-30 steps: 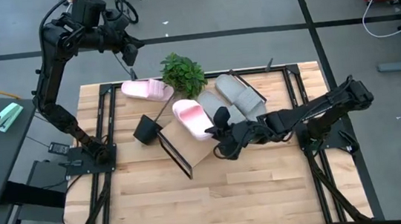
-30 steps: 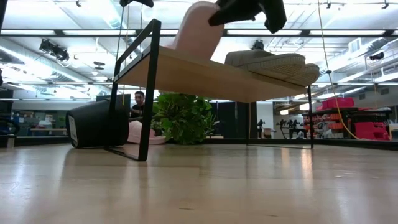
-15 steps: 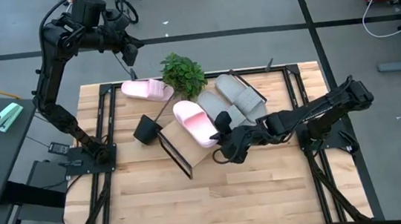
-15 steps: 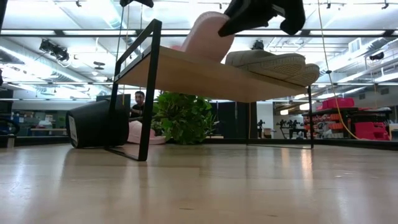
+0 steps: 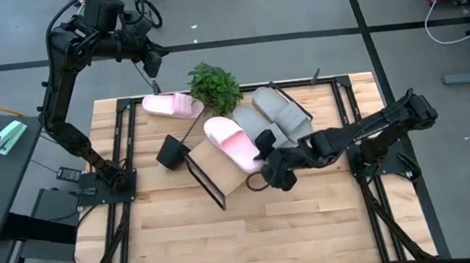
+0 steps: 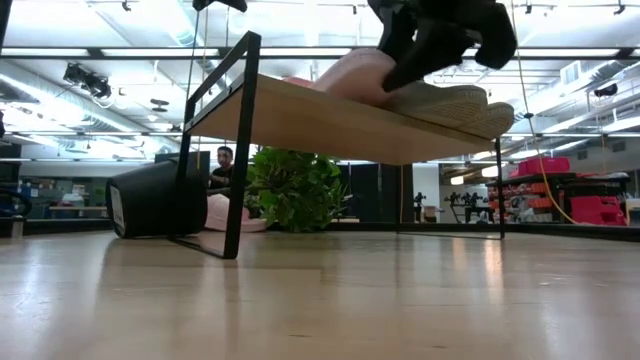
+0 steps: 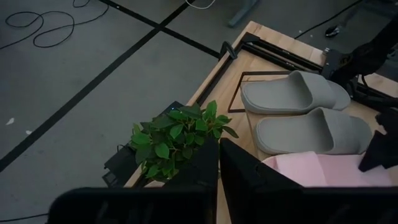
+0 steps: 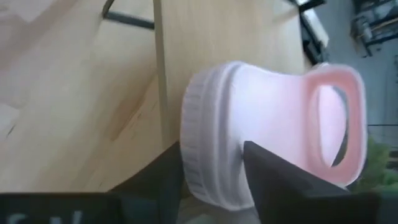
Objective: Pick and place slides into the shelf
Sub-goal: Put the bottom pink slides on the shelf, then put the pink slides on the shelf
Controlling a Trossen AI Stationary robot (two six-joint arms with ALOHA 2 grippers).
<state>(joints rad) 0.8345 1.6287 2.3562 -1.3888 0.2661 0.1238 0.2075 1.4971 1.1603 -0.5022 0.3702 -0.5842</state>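
A pale pink slide (image 5: 229,143) lies on the slanted wooden shelf (image 5: 220,173), beside two light grey slides (image 5: 261,129) (image 5: 282,109) on the same board. My right gripper (image 5: 264,157) is opening on the pink slide at its near end. In the low view the pink slide (image 6: 350,75) lies low on the board (image 6: 320,120). A second pink slide (image 5: 173,106) rests sole down on the table at the far left. My left gripper (image 5: 151,63) is raised beyond the table's far left corner, shut and empty. My right gripper is letting go of the pink slide's heel end (image 8: 211,180) between its two fingers (image 8: 273,177). The fingers come from the table's near right side, slanting down, along the slide. The slide lies almost flat on the shelf board, toe toward the far left.
A green leafy plant (image 5: 214,85) stands at the far edge behind the shelf. A black pot (image 5: 170,151) lies on its side at the shelf's left end. The near half of the wooden tabletop (image 5: 246,235) is bare.
My right gripper has gone down and a little toward the table's near right. The pink slide has tipped from a steep tilt, heel up, to lying almost flat on the shelf board next to the grey slides.
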